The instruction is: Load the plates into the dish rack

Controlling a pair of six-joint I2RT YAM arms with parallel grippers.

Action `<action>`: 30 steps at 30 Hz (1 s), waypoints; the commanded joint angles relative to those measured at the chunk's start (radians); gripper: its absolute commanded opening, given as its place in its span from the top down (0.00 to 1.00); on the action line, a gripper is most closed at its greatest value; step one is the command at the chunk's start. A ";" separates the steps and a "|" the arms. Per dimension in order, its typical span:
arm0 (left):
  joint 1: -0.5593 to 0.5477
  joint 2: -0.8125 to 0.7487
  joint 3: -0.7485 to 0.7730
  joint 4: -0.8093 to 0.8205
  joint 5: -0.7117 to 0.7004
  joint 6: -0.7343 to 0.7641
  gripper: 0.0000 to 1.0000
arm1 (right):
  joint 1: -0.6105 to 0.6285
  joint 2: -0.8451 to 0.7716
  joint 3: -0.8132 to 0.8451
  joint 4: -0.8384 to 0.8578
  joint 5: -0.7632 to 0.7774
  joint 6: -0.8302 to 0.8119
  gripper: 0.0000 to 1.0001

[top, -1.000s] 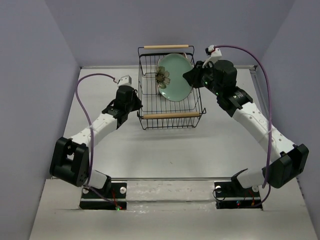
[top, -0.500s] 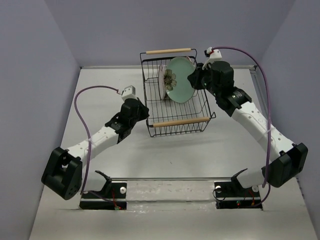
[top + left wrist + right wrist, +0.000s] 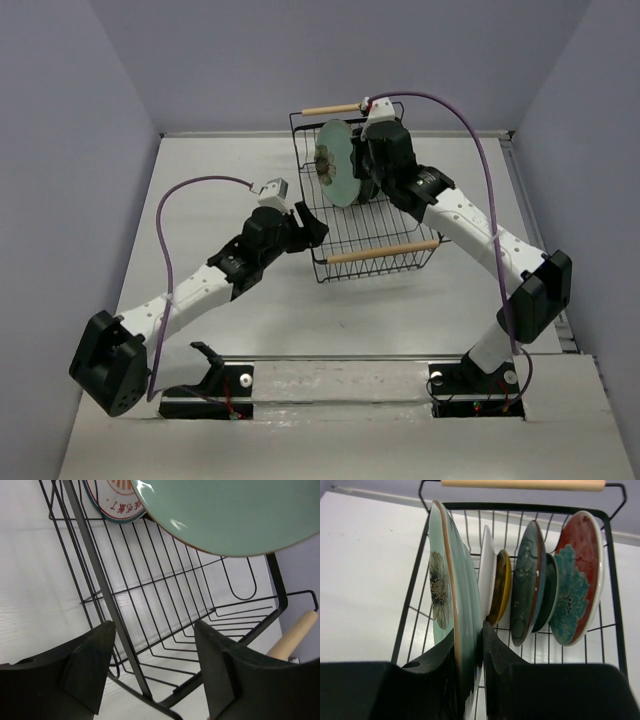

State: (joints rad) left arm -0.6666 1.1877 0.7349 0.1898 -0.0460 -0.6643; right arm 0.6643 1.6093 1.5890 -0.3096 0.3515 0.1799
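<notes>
The black wire dish rack (image 3: pixel 330 262) stands mid-table, skewed. Several plates stand on edge in it: red with teal flowers (image 3: pixel 580 575), small dark teal (image 3: pixel 549 597), blue-teal (image 3: pixel 527 580), amber (image 3: pixel 502 587), white (image 3: pixel 487 562). My right gripper (image 3: pixel 469 630) is shut on the rim of the pale mint plate (image 3: pixel 445 580), which it holds upright at the rack's left end (image 3: pixel 335 165). Behind my fingers, its lower edge is hidden. My left gripper (image 3: pixel 154 630) is open at the rack's near left corner (image 3: pixel 312 230), with a rack wire (image 3: pixel 120 625) between its jaws.
The rack has two wooden bar handles, one far (image 3: pixel 332 108) and one near (image 3: pixel 382 253). Purple walls close in the table on three sides. Both arms' cables loop above the table, the right one (image 3: pixel 480 150) arching over the rack's right side.
The rack slid right and turned. My left gripper followed it and opened. My right arm swung left, turning the mint plate from leaning flat to standing on edge.
</notes>
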 commanded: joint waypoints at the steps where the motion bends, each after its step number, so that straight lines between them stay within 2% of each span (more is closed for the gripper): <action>1: 0.002 -0.108 0.090 -0.030 -0.047 0.090 0.16 | 0.021 0.033 0.155 0.125 0.199 -0.019 0.93; 2: 0.007 -0.140 0.113 -0.065 -0.079 0.107 0.11 | 0.033 0.069 0.178 0.125 0.234 -0.023 0.93; 7: 0.031 -0.247 0.182 -0.156 -0.143 0.213 0.01 | 0.044 0.156 0.232 0.129 0.279 -0.022 0.93; 14: 0.044 -0.319 0.274 -0.299 -0.152 0.376 0.01 | 0.054 0.288 0.331 0.130 0.297 -0.048 0.93; 19: 0.045 -0.420 0.187 -0.271 -0.276 0.465 0.01 | 0.063 0.375 0.396 0.127 0.310 -0.069 0.93; 22: 0.047 -0.461 0.123 -0.222 -0.298 0.465 0.01 | 0.072 0.411 0.436 0.126 0.334 -0.080 0.93; 30: 0.048 -0.528 0.067 -0.199 -0.334 0.453 0.01 | 0.072 0.504 0.511 0.119 0.362 -0.085 0.93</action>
State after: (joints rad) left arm -0.6209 0.6830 0.8124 -0.0788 -0.3347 -0.2348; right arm 0.7273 2.1204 1.9903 -0.3145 0.6434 0.1051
